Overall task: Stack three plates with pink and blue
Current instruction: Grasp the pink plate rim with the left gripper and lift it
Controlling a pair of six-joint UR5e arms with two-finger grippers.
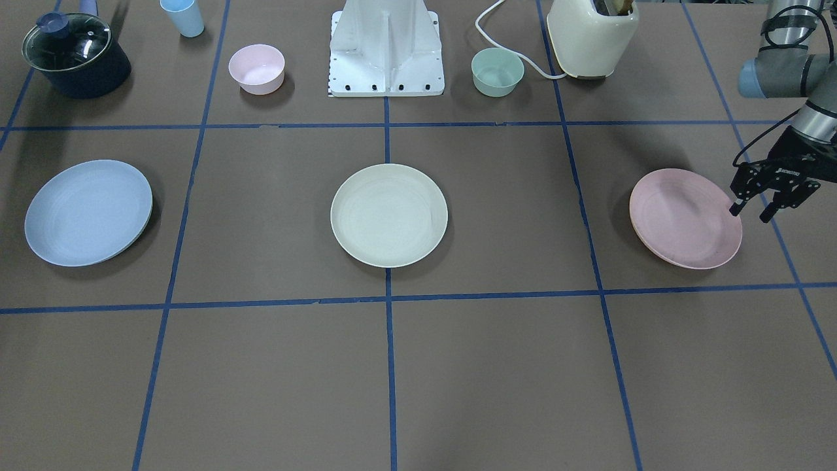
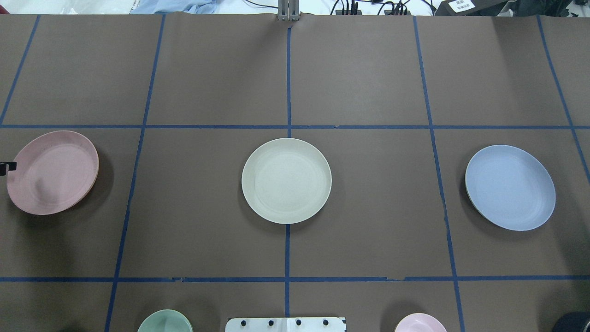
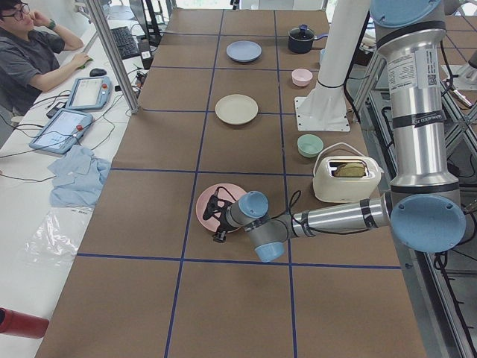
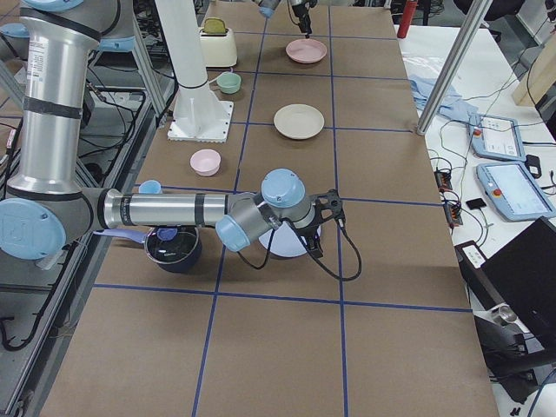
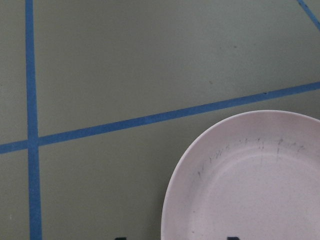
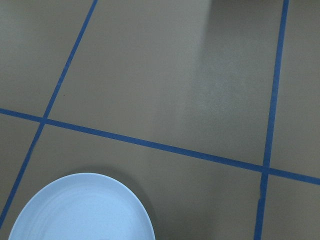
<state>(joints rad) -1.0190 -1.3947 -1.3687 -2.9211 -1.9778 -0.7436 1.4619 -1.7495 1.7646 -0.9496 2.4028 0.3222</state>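
Three plates lie apart in a row on the brown table. The pink plate (image 1: 685,218) is on my left side (image 2: 52,172). The cream plate (image 1: 389,214) is in the middle (image 2: 286,180). The blue plate (image 1: 88,212) is on my right side (image 2: 510,187). My left gripper (image 1: 751,212) is open and empty, just beside the pink plate's outer rim; its wrist view shows that plate (image 5: 250,185) at the lower right. My right gripper (image 4: 326,228) hovers by the blue plate (image 6: 82,210); it is open.
Along the robot's side stand a dark pot with a glass lid (image 1: 75,55), a blue cup (image 1: 183,16), a small pink bowl (image 1: 256,69), the white robot base (image 1: 386,52), a green bowl (image 1: 497,72) and a cream toaster (image 1: 592,36).
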